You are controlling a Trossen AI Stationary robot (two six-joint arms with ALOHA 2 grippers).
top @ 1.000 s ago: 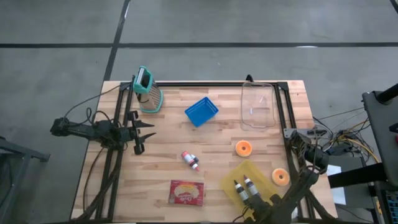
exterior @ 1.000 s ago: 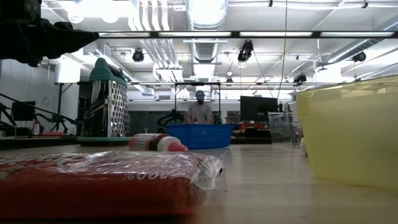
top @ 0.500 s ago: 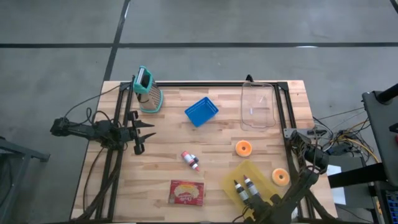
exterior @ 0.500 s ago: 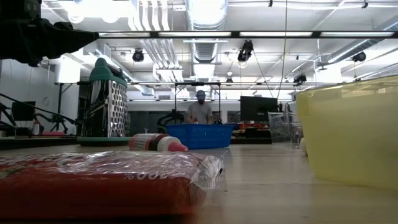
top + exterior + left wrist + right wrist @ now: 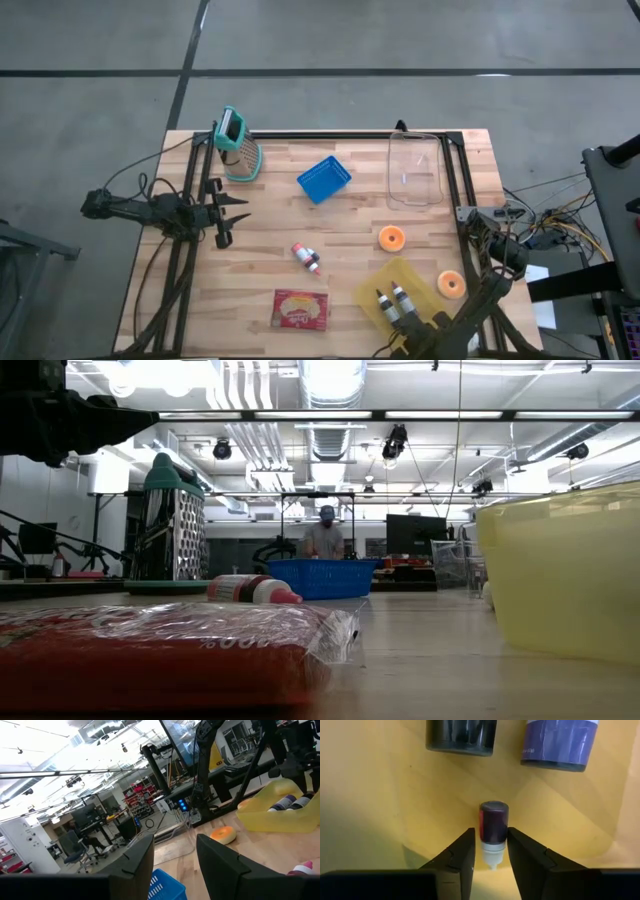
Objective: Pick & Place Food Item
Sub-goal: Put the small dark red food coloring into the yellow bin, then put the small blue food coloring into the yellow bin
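Observation:
A yellow bin (image 5: pixel 398 290) stands at the table's near right and holds two bottles (image 5: pixel 392 301), one dark (image 5: pixel 461 735) and one purple-labelled (image 5: pixel 561 742). My right gripper (image 5: pixel 491 832) is low over the bin near its front end (image 5: pixel 407 322), part open around a small bottle with a white cap (image 5: pixel 493 822). My left gripper (image 5: pixel 238 211) is open and empty at the table's left side, above the wood. A red food packet (image 5: pixel 301 309) lies flat at the near middle, and a small red-capped bottle (image 5: pixel 306 256) lies on its side beyond it. My right gripper has the small bottle's body just below the white cap (image 5: pixel 493 840) loosely between its two fingers, one on each side. The bottle lies along the fingers with its cap end pointing toward the wrist, over the bin's yellow floor. Whether it rests on the floor, I cannot tell.
Two orange rings (image 5: pixel 391 238) (image 5: pixel 451 284) lie near the bin. A blue basket (image 5: pixel 324 180), a teal grater (image 5: pixel 239 147) and a clear container (image 5: pixel 415 170) stand along the far side. A dark frame rail (image 5: pixel 340 133) runs along the far edge. A person (image 5: pixel 322 535) stands beyond the table.

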